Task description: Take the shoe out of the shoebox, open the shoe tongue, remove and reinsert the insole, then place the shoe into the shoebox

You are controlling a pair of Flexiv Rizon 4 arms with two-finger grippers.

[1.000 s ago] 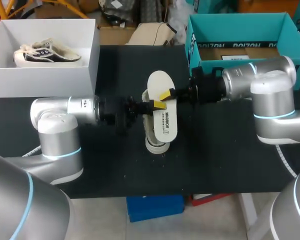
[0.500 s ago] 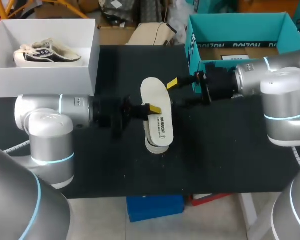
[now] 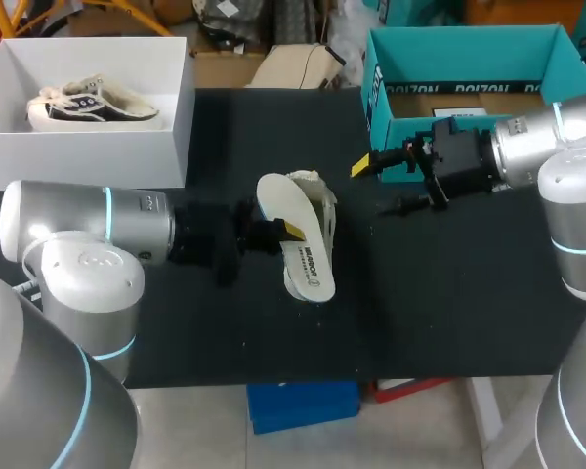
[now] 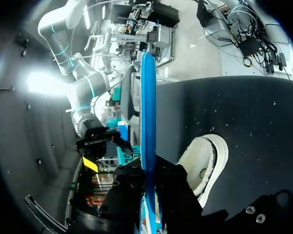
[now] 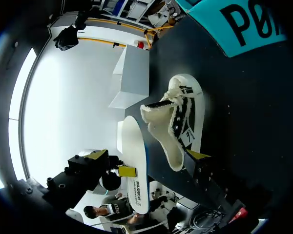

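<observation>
The white insole [image 3: 291,234] is held above the black table, and my left gripper [image 3: 287,233] is shut on its middle. In the left wrist view the insole [image 4: 147,107] stands edge-on between the fingers, showing its blue underside. The low shoe with fleecy lining [image 3: 320,203] stands on its sole just behind the insole, also seen beside it as the shoe [image 4: 205,161] and from the right as the shoe [image 5: 181,124]. My right gripper [image 3: 382,187] hangs open to the right of the shoe, touching nothing. From that side the insole [image 5: 136,168] shows flat.
A white shoebox [image 3: 88,156] at the back left holds a second shoe [image 3: 93,104]. A teal box [image 3: 469,66] stands at the back right, close behind my right gripper. Black table [image 3: 449,293] lies bare in front of the shoe.
My right gripper let go of the insole, opened wide and drew back to the right. My left arm pulled the insole a little leftward, uncovering the shoe behind it.
</observation>
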